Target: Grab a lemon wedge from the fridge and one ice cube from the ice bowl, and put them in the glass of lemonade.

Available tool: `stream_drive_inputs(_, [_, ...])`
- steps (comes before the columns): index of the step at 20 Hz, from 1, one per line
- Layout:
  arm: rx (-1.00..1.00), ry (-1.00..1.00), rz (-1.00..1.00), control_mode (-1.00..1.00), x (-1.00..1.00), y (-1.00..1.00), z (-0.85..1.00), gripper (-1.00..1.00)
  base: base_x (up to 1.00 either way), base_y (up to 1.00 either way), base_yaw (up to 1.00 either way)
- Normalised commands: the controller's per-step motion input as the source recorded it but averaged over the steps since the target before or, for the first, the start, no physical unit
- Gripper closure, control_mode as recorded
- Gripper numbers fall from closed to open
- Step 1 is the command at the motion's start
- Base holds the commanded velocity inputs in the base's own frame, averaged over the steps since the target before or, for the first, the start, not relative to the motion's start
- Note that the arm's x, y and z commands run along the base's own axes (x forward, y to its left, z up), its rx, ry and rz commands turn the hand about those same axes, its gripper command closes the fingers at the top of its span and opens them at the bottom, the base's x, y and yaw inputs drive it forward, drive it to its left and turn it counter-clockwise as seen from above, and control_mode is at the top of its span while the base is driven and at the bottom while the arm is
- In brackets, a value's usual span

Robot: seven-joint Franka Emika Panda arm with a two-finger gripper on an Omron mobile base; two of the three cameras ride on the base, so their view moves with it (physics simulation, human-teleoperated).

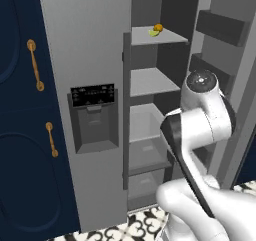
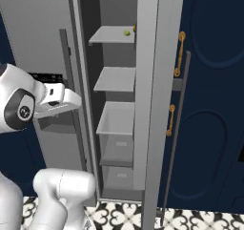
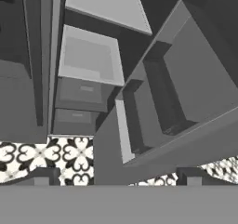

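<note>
The jaws stand wide and hold nothing; in the hand view the two dark fingertips (image 3: pixel 44 175) rise far apart at the bottom, over the patterned floor (image 3: pixel 28 155) and the foot of the fridge (image 1: pixel 87 45).

The fridge has its right door (image 2: pixel 159 81) swung open, while the left door with the black dispenser panel (image 1: pixel 93 116) is closed. Inside, grey shelves are stacked one above another. The lemon wedge (image 1: pixel 154 33) lies on the top shelf (image 1: pixel 150 37), near its back right, touching or just beside a small orange piece (image 1: pixel 158 27). In the right base view the wedge shows as a tiny yellow-green spot on that top shelf, close to the edge of the open door. The shelf below it (image 1: pixel 150 81) is bare, and under that sits a pale drawer (image 1: pixel 147 122), with two more drawers lower down.

The open door carries dark bins (image 1: pixel 220 27) on its inner face; the hand view looks along them and down toward the lower drawers.

The arm (image 1: pixel 205 120) is bent in front of the open compartment, its wrist at about the height of the middle shelf, well below the wedge. Navy cupboards (image 1: pixel 20 110) with brass handles (image 1: pixel 34 65) flank the fridge on both sides.
</note>
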Motion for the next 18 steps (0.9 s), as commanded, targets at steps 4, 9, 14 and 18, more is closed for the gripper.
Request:
stream_drive_inputs(4, [0.17, 0.04, 0.13, -1.00, -0.41, -0.08, 0.64, -1.00, 0.00, 0.00, 0.00])
stream_drive_inputs(9, [0.22, -0.02, 0.01, -1.00, -0.64, -0.11, 0.66, -1.00, 0.00, 0.00, 0.00])
stream_drive_inputs(14, [0.12, -0.16, 0.00, -1.00, -0.56, -0.01, 0.11, -1.00, 0.00, 0.00, 0.00])
stream_drive_inputs(18, [0.02, 0.08, 0.03, -1.00, -0.11, -0.02, 0.15, -1.00, 0.00, 0.00, 0.00])
